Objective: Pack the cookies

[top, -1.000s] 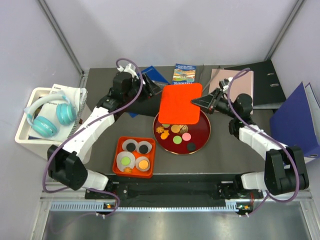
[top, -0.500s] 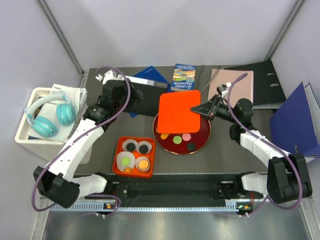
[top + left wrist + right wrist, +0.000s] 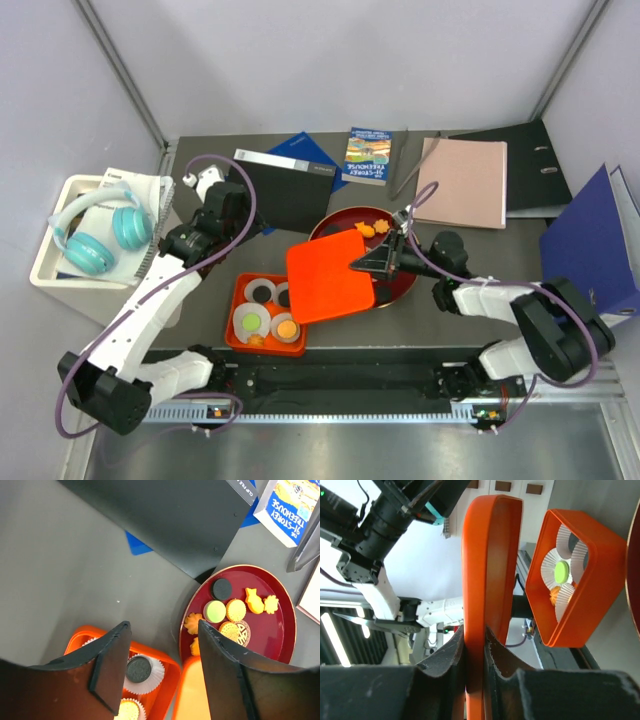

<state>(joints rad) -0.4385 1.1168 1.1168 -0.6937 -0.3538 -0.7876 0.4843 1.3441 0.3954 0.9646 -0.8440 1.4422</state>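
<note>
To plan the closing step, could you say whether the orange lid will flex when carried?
Probably stiff: the orange lid looks flat though the right end effector pinches only one edge. Likely light; its smooth rim might slip.
</note>
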